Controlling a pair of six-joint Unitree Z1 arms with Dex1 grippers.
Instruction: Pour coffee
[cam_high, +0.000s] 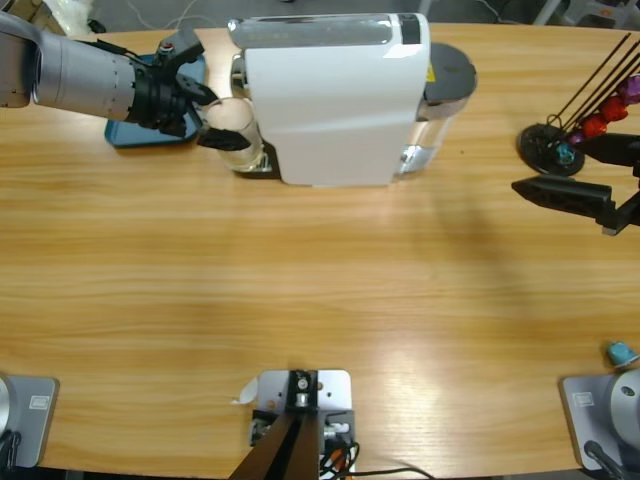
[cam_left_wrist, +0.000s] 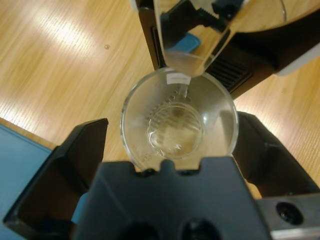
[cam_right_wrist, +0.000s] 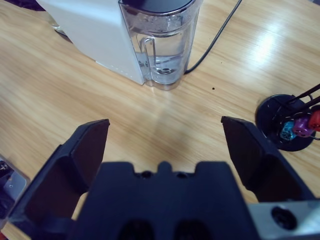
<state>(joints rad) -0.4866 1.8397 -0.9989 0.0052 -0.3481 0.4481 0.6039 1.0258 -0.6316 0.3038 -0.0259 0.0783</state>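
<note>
Left gripper (cam_left_wrist: 177, 145) open around a glass (cam_left_wrist: 179, 125); right gripper (cam_right_wrist: 165, 145) spread; no writing legible.

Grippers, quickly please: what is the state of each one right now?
Left gripper: open around a clear glass at the white coffee machine.
Right gripper: open, holding nothing, above the wooden table.

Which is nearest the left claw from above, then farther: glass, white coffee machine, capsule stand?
1. Glass, between the left claw's jaws.
2. White coffee machine, right beside the glass.
3. Capsule stand, far across the table's other end.
</note>
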